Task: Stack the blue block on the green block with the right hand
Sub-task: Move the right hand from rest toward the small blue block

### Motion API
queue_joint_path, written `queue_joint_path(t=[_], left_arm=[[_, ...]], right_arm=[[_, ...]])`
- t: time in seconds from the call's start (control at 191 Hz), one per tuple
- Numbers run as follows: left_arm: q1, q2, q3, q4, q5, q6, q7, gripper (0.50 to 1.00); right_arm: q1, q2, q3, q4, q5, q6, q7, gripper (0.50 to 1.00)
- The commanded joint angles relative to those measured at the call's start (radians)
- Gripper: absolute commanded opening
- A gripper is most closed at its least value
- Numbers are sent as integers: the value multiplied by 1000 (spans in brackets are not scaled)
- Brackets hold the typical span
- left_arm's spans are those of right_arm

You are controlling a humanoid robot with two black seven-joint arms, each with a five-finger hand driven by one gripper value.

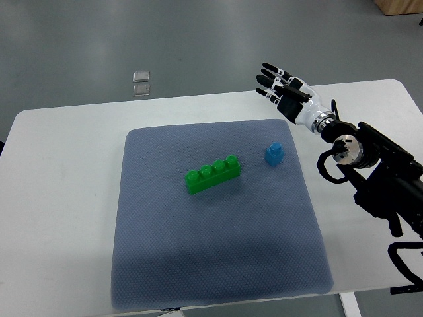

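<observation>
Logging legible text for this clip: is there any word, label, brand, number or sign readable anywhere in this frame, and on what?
None readable.
Green block: plain studs, no print.
Blue block: no print.
Grey mat: a small dark mark at its near edge, too small to read.
White table: no text.
Right hand and its arm: no legible marking.
Two small clear items on the floor: no lettering visible.

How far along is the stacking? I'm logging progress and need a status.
Done: nothing yet. The blue block sits on the grey mat, apart from the green block, to its right. In hand: the right robot hand is open and empty, above the table's far edge beyond the blue block. Left: reach, grasp, lift, and set blue onto green.
</observation>
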Motion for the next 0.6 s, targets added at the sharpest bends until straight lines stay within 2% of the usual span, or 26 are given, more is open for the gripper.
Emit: queue_joint_path(t=[0.0, 0.33, 0.335, 0.466, 0.597], left_arm=[[0, 0, 0, 0, 0, 0, 0, 1000], [0, 0, 0, 0, 0, 0, 0, 1000], [-1, 0, 0, 0, 0, 0, 0, 1000], [0, 0, -1, 0, 0, 0, 0, 1000], [0, 0, 0, -5, 0, 0, 0, 1000]], right_arm=[[0, 0, 0, -1, 0, 0, 0, 921], [6, -5, -3, -1, -5, 11, -3, 921], [11, -12, -15, 2, -8, 37, -6, 921], [42, -54, -38, 10, -52, 107, -18, 921], [117, -144, -184, 25, -259, 175, -48, 921]])
